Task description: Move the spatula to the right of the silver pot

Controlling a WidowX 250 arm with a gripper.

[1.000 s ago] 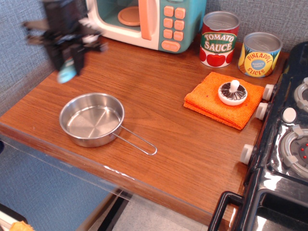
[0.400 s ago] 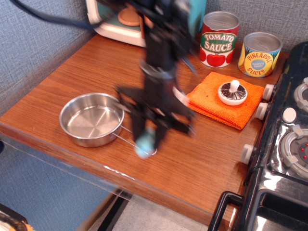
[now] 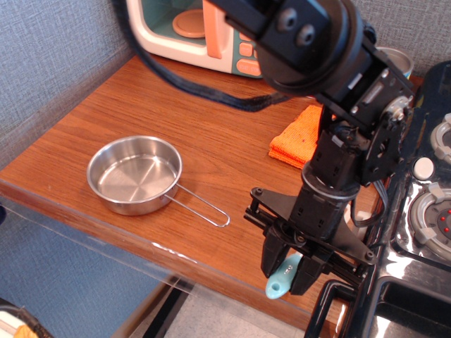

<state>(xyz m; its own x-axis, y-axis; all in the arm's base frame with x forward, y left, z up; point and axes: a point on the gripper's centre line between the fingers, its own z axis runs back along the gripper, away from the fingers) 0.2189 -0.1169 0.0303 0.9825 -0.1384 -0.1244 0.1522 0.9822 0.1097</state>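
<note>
The silver pot (image 3: 134,174) is a shallow shiny pan at the table's front left, its thin wire handle (image 3: 203,208) pointing right. My gripper (image 3: 287,270) hangs near the front right edge of the table, well to the right of the pot. It is shut on the spatula (image 3: 281,281), of which only the light teal handle shows, sticking out below the fingers. The spatula's white head is hidden inside the gripper.
A toy microwave (image 3: 211,32) stands at the back. An orange cloth (image 3: 299,135) lies behind my arm, which hides the cans except a rim (image 3: 397,60). A black toy stove (image 3: 423,211) with knobs borders the table's right side. The table's front edge (image 3: 176,253) is near the gripper.
My gripper has carried the spatula from the back left, past the pot, to the front right near the stove. The pot has not moved.
</note>
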